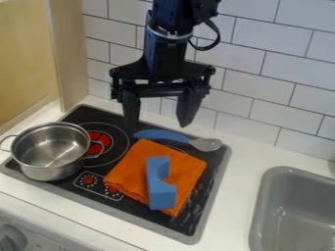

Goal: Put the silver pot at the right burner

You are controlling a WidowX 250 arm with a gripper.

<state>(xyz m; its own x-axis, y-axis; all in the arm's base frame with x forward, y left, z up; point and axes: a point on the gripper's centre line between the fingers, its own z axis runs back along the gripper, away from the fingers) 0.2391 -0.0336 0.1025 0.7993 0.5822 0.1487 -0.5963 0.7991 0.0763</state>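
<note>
Nearest us, lower left, we have a grey knob (11,238) on the white front panel (49,238), below the counter (243,166). Black stovetop (193,198) with a grey rim sits in the counter. Silver pot (52,149): upright, at the left side of the stovetop, over part of the left burner (99,141), whose red centre shows just beside the pot's right handle. Left handle points away over the stovetop's left edge. So we have the pot at the left, well apart from the right side. Inside the pot we see bare metal. Right of it, an orange cloth (134,169) lies folded across the middle and right of the stovetop. On the cloth, a blue block (159,191) with a notch in its right side, long side running roughly toward us. Behind the cloth, a spoon-like utensil (206,144) lies near the back edge, blue handle to the left, silver head to the right. Control markings with red spots (88,180) sit between pot and cloth. Tool (158,122) is open, its two fingers wide apart with nothing between them, pointing down above the back of the stovetop. We have it to the right of the pot and apart from it. Grey sink (259,211) at lower right, white tiled wall (272,44) behind, pale wooden panel (65,54) at upper left.
</note>
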